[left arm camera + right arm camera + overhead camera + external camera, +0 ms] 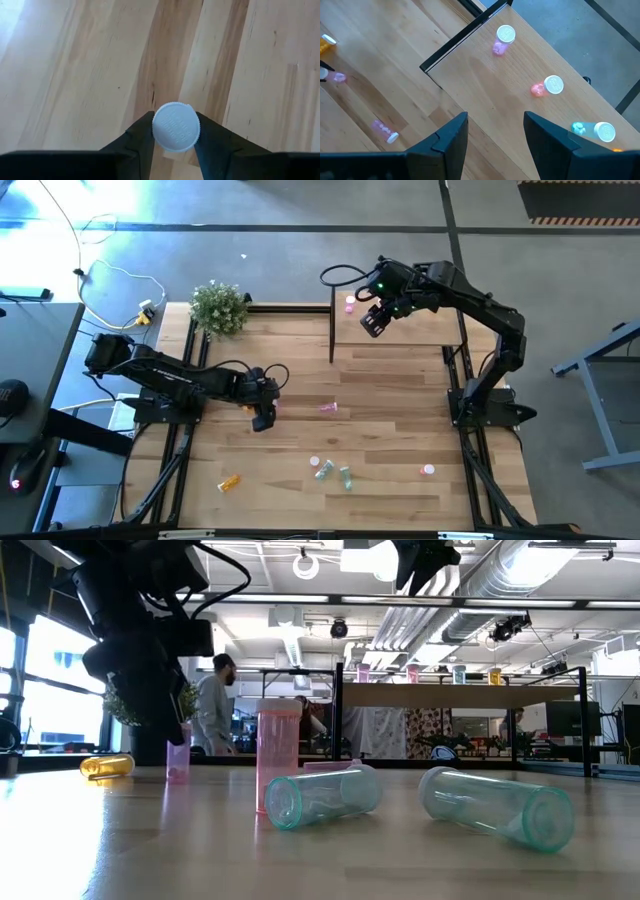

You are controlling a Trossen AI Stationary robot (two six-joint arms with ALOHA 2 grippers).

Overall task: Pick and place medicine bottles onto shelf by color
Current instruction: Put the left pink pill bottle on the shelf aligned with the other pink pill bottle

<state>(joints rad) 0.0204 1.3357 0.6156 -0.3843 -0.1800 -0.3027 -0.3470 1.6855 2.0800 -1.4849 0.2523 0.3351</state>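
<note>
My left gripper (263, 419) is low over the middle-left of the table, shut on a small pink bottle (178, 758) with a white cap (176, 126). My right gripper (495, 125) hangs open and empty above the shelf (420, 330) at the far right. On the shelf (485, 85) stand a pink bottle (502, 39), a red-pink one (546, 87) and a pale green one (592, 131). On the table lie a pink bottle (327, 408), two green ones (324, 470) (345, 477) and an orange one (230, 481). My left gripper pinches the bottle's white cap between its two fingers, one on each side of the cap's ribbed rim (156, 127). The fingers slant down at it from above. The bottle stands upright with its base (178, 779) on the table.
A leafy potted plant (219, 307) stands at the far left corner. A dark upright panel (332, 330) bounds the shelf's left end. A capped bottle (314, 463) and a pink one (428, 470) stand near the front. A person (213, 705) shows in the room behind.
</note>
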